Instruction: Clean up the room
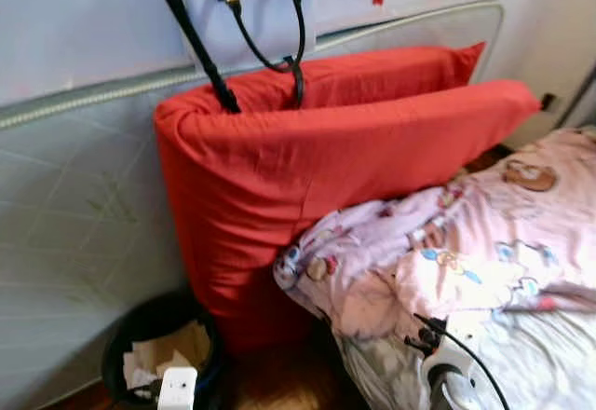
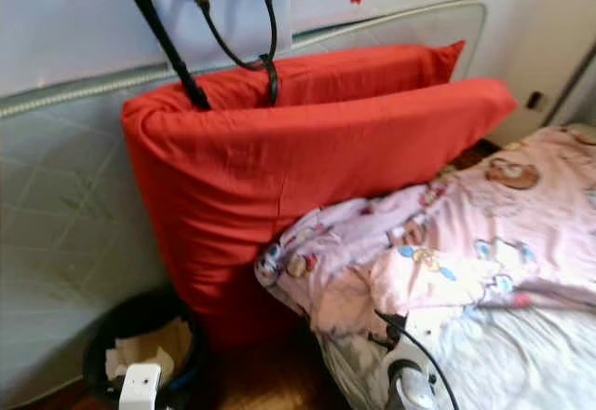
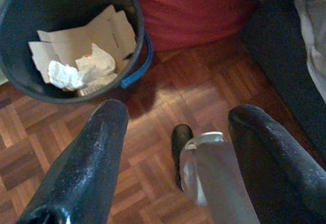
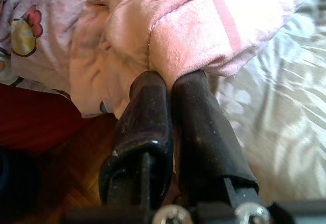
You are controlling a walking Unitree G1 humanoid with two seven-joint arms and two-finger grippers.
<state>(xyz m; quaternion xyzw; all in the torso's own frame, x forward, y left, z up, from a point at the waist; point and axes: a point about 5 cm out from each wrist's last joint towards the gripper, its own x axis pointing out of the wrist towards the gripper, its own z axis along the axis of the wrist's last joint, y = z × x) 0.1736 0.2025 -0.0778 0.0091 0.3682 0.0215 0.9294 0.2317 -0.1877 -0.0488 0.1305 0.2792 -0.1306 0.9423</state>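
My left gripper (image 3: 178, 112) hangs over the parquet floor, just short of a black bin (image 3: 51, 0) that holds crumpled paper and cardboard (image 3: 76, 66). Its fingers stand apart, and a clear plastic bottle (image 3: 214, 178) with a white cap lies between them, against one finger, with a gap to the other. My right gripper (image 4: 170, 79) is shut, its tips touching a fold of the pink patterned blanket (image 4: 214, 25) at the bed's edge. I cannot tell whether fabric is pinched between them.
One big red folded mattress leans on a grey mattress (image 1: 74, 205) propped against the wall, and a pale handbag (image 1: 251, 9) hangs above it. The bin (image 1: 154, 315) stands at its foot. The bed with its white sheet (image 1: 549, 354) fills the right side.
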